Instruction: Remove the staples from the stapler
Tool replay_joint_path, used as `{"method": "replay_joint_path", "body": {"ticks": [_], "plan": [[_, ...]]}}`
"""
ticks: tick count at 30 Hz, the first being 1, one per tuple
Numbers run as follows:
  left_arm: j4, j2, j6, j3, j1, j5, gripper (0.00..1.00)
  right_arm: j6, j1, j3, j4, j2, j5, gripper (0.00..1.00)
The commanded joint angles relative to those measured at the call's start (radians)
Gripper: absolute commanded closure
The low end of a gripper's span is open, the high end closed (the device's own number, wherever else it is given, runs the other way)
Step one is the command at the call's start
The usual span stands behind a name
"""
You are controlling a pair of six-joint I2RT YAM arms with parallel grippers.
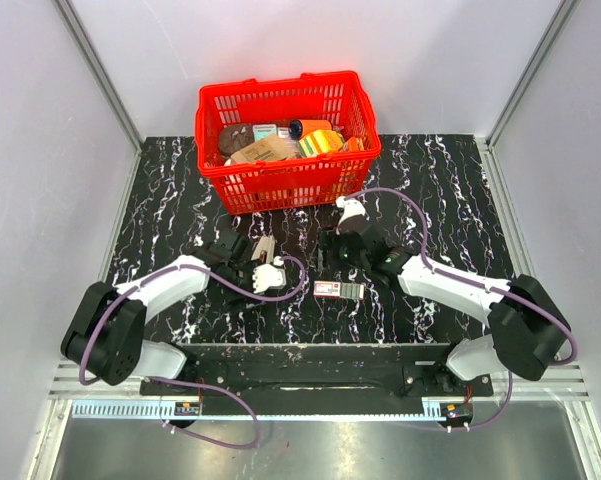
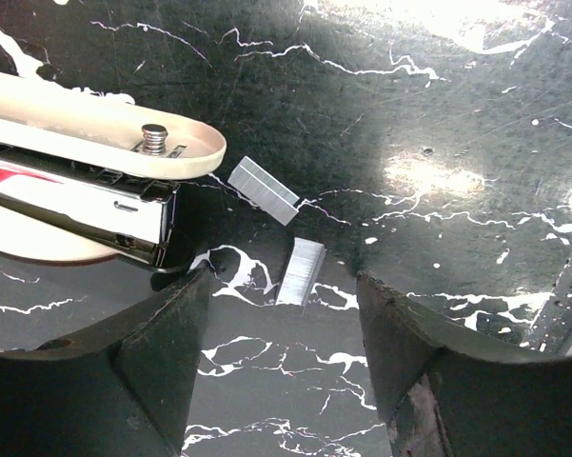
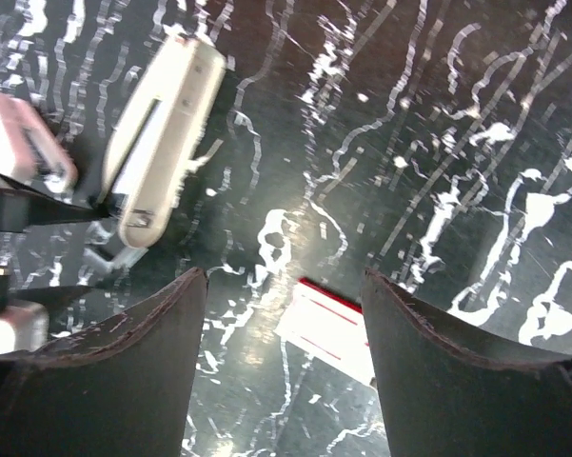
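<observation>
We see the stapler [image 2: 95, 181] lying left of the middle of the desk, between the red basket [image 1: 280, 190] at the far edge and the near edge where the arms are mounted. It is hinged open. A cream plate with a small metal stud is spread away from the shiny metal channel, which shows a red stripe along its side.

Two short grey strips of staples [image 2: 263, 190] lie on the black marbled desk [image 2: 438, 95] just off the stapler's open end. One is almost at the tip of the cream plate. The other [image 2: 302, 271] is a little nearer the wrist camera.

The left gripper [image 2: 281, 286] is spread wide and holds nothing. In its own view the stapler sits to the left of it and just beyond its dark fingers [image 2: 124, 371]. The channel's end is close above one fingertip, and we cannot tell whether they touch. The nearer strip lies in line with the gap between the two tips.

The right gripper [image 3: 284, 281] is also spread wide and empty, near the middle of the desk. A small flat red-and-white box [image 3: 328, 328] lies on the desk under its gap. In this blurred view the stapler shows well off to the upper left.
</observation>
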Motion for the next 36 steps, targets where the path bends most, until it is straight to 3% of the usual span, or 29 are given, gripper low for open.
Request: {"method": "replay_joint_path", "body": {"ticks": [1,11,23,36], "plan": [[0.055,0.031,0.024,0.046,-0.002,-0.006,0.33,-0.015,-0.031,-0.040,0.024,-0.020,-0.016,0.30],[0.053,0.081,0.023,0.086,-0.003,-0.007,0.34,-0.004,-0.055,-0.054,0.034,-0.020,-0.042,0.32],[0.019,0.088,0.039,0.040,-0.051,-0.013,0.47,0.008,-0.072,-0.065,0.036,-0.035,-0.051,0.44],[0.001,0.069,0.049,0.008,-0.072,-0.076,0.41,0.010,-0.071,-0.062,0.010,-0.060,-0.040,0.48]]}}
